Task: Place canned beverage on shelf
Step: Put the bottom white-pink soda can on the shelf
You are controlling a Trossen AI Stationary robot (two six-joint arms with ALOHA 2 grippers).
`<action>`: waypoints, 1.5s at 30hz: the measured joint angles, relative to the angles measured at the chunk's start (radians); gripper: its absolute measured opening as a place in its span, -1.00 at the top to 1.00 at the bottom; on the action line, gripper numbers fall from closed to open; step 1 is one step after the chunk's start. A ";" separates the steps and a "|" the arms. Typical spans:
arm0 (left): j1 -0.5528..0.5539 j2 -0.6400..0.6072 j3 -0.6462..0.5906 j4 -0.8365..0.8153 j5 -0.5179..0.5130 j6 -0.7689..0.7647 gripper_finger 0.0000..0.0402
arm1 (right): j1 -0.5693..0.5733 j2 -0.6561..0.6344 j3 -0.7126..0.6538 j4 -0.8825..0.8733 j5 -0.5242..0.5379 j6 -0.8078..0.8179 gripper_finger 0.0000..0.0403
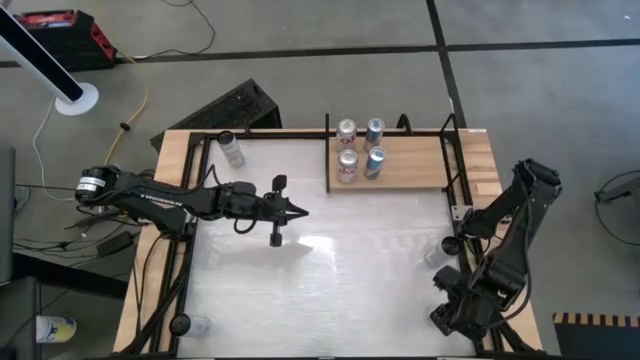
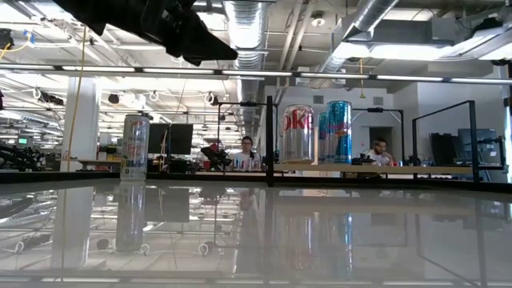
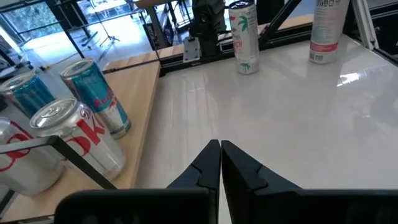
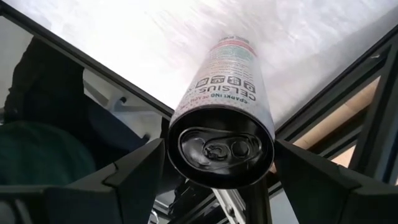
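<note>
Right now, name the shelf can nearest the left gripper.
The silver-and-red cola can, in the shelf row toward the robot, on the left arm's side. The other three stand behind or beside it, farther from the left gripper.

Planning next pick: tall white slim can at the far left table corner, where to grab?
Probably mid-body of the tall white slim can, fingers level either side: it stands upright and alone. Come from the table's open middle, since black frame rails edge the corner behind it.
</note>
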 joint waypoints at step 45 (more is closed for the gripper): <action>0.000 0.000 0.000 0.006 0.000 -0.012 1.00 | -0.146 0.022 0.025 -0.051 0.134 -0.473 -0.45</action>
